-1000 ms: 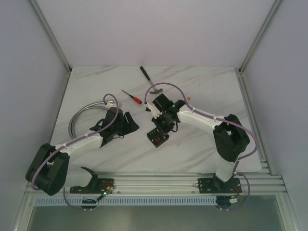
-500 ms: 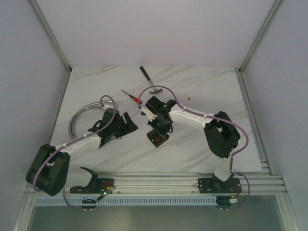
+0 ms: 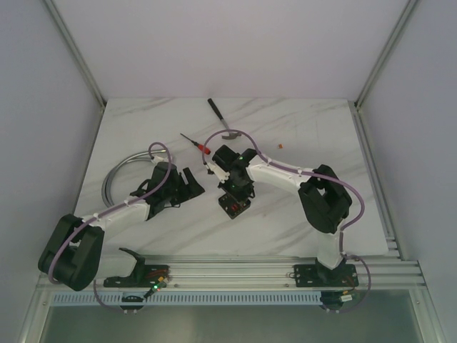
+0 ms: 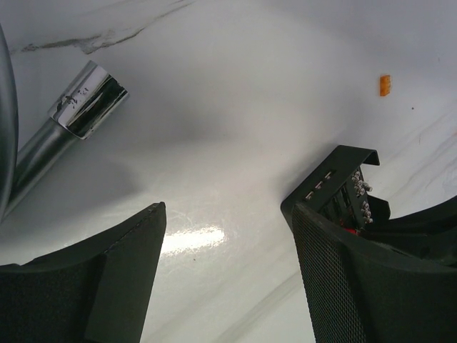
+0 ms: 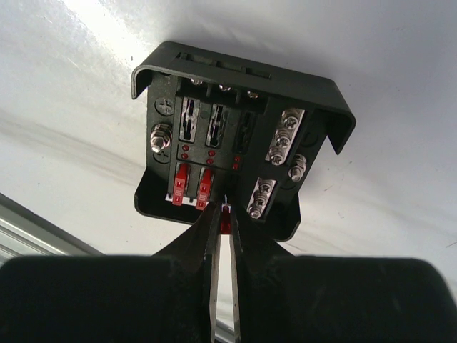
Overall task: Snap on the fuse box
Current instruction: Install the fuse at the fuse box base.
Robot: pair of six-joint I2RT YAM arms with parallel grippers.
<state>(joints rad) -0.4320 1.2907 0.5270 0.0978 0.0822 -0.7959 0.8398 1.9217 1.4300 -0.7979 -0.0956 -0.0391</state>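
Observation:
The fuse box [image 3: 234, 205] is a small black square box lying open-faced on the white marble table. In the right wrist view the fuse box [image 5: 214, 86] shows two red fuses [image 5: 190, 184] seated in its near row. My right gripper [image 3: 235, 187] hangs just over the box; its jaws [image 5: 225, 213] are shut on a small red fuse [image 5: 226, 221] at the box's near edge, beside the seated pair. My left gripper [image 3: 191, 182] is open and empty on the table left of the box, a corner of which shows in the left wrist view [image 4: 341, 187].
A hammer [image 3: 223, 121] and a red-handled screwdriver [image 3: 196, 144] lie behind the box. A metal hose [image 3: 123, 170] curls at the left, its chrome end near my left gripper [image 4: 80, 113]. A loose orange fuse [image 3: 281, 145] lies at the right. An aluminium rail [image 3: 235, 271] runs along the near edge.
My right arm has shifted slightly left and its gripper has stayed over the fuse box with the red fuse. My left gripper has shifted slightly left.

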